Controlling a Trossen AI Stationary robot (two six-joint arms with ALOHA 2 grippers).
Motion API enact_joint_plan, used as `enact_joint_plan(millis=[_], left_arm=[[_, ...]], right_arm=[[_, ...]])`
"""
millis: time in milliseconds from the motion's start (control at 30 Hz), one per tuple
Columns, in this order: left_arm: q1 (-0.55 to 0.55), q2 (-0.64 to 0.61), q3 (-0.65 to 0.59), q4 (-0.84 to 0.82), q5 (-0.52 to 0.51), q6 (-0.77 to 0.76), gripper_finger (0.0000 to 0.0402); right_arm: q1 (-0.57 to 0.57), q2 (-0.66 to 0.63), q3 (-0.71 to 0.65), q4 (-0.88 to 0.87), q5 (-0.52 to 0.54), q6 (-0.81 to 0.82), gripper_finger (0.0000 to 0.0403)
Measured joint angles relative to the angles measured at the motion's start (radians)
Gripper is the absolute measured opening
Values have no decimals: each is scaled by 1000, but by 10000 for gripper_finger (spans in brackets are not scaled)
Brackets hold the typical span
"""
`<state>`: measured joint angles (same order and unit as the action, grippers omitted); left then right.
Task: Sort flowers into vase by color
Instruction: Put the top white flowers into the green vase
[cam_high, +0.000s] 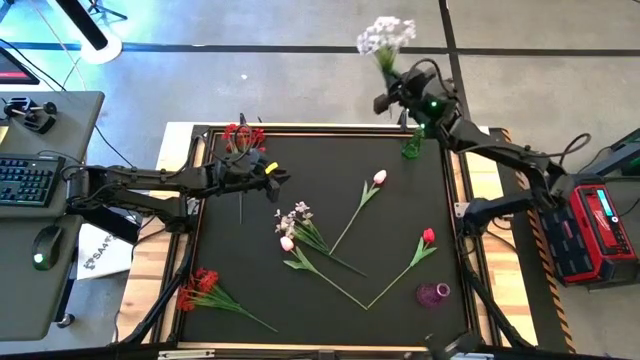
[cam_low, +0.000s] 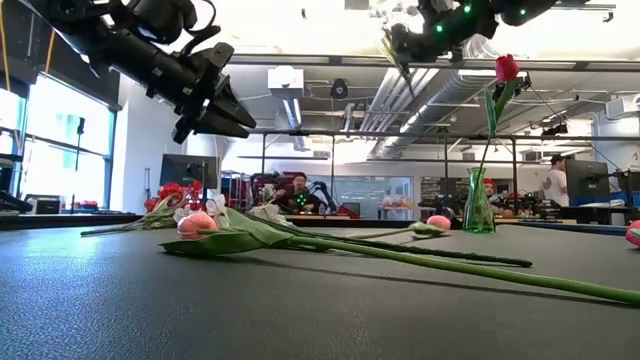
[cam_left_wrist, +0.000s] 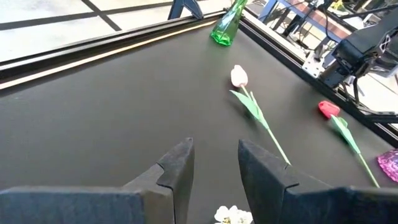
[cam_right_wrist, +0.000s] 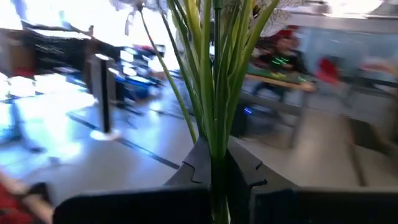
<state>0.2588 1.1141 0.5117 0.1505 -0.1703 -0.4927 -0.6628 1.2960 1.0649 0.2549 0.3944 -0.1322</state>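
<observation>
1. Your right gripper (cam_high: 392, 97): fingers closed on the green stems of a white-lavender sprig (cam_high: 385, 36), carried past the far edge of the tabletop (cam_high: 330, 160), just beside the green vase (cam_high: 412, 146). Its wrist view shows the stems pinched between the fingers (cam_right_wrist: 193, 168).

2. Your left gripper (cam_high: 272, 178): fingers parted to a narrow gap, nothing between them, raised over the left part of the tabletop near a red bunch (cam_high: 242, 136).

3. Green vase: upright at the far right corner. In the low view a red tulip (cam_low: 507, 68) lines up with it, but you cannot tell whether its stem is inside.

4. Purple vase (cam_high: 433, 294): near right, upright as far as can be seen; nothing visible in it.

5. Loose on the tabletop: a pink-white tulip (cam_high: 379, 178) mid-far, a second sprig (cam_high: 295, 216) with a pink tulip (cam_high: 287, 243) at centre, a second red bunch (cam_high: 200, 287) near left.

6. Beyond the tabletop, persons (cam_low: 298, 190) sit far off, too small to detail.
</observation>
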Motion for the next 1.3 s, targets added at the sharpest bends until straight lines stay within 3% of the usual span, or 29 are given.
enact_joint_plan(millis=[267, 467, 800, 1300], left_arm=[[0, 0, 0, -6, 0, 0, 113], [0, 0, 0, -13, -23, 0, 113], [0, 0, 0, -24, -46, 5, 113], [5, 0, 0, -22, -53, 38, 113]], right_arm=[[-88, 2, 0, -74, 176, 27, 0], [-127, 3, -5, -199, 178, 78, 0], [-163, -77, -231, 40, 165, 87, 0], [-163, -123, -328, 34, 143, 79, 11]])
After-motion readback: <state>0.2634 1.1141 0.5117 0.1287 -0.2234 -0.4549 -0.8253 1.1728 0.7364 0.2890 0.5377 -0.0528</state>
